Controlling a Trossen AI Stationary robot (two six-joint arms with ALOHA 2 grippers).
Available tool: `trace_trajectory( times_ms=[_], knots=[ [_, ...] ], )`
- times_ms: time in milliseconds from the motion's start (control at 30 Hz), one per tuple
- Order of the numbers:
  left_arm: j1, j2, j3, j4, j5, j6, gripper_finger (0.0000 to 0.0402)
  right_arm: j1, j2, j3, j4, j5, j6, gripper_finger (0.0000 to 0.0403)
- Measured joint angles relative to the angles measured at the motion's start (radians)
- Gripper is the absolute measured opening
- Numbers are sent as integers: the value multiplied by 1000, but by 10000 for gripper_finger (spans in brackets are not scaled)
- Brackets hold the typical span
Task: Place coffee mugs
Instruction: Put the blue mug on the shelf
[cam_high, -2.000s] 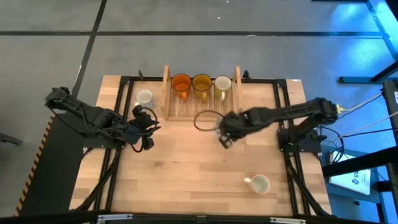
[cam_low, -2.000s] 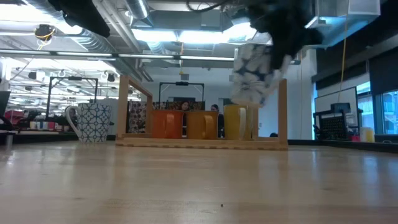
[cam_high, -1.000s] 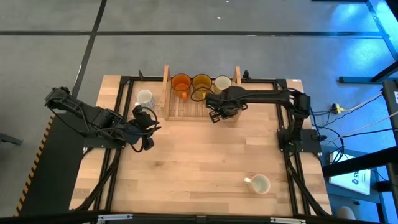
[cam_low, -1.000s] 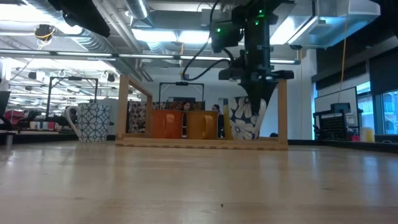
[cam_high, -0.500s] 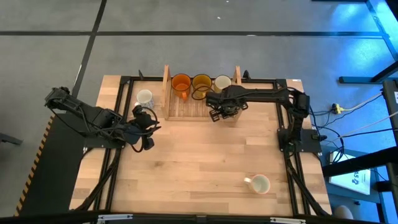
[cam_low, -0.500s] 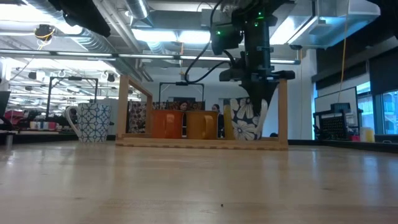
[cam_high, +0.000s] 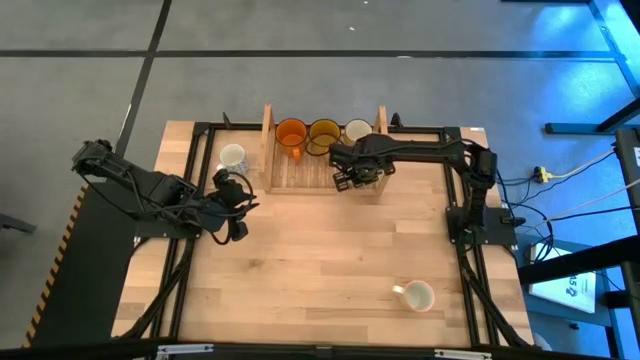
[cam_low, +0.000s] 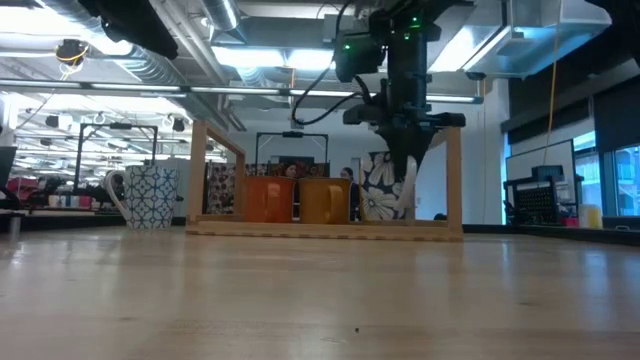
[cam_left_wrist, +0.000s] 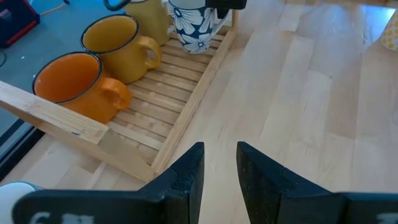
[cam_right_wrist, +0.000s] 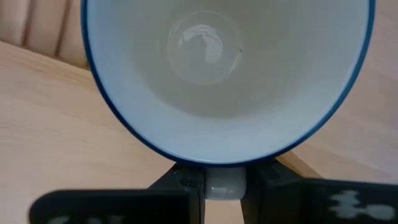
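**Floral mug being set into the tray**

High view: The right gripper (cam_high: 348, 176) is seen over the front edge of the tray (cam_high: 268, 128), at the tabletop's far edge. Its load is mostly hidden beneath it. The orange mug (cam_high: 291, 133), yellow mug (cam_high: 324, 133) and a cream mug (cam_high: 358, 131) are lined along the tray's back. A patterned mug (cam_high: 232, 157) stands left of the tray, and a yellow-patterned mug (cam_high: 416, 295) near the front right corner. The left gripper (cam_high: 232, 203) waits toward the left edge.

Low view: The floral mug (cam_low: 385, 187) is held about upright, its base about at the slats, so the placing step is judged under way. Release is called for next.

Left wrist view: The floral mug is shown white with dark blue flowers, on the slats beside the yellow mug. The left fingers (cam_left_wrist: 187, 177) are set slightly apart, empty.

Right wrist view: A blue-rimmed white interior is shown, with the handle (cam_right_wrist: 225, 183) clamped between the right fingers.
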Motion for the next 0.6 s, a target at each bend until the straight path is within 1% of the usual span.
trace_trajectory(
  times_ms=[267,433,500,600],
  knots=[
    [0,0,0,3,0,0,88,0,-7,-40,8,-3,21,42],
    [0,0,0,3,-1,9,88,0,-7,-43,11,-2,23,43],
    [0,0,0,3,-1,25,88,0,-7,-43,10,3,25,52],
    [0,0,0,3,-1,31,88,0,-7,-44,10,5,27,76]
  ],
)
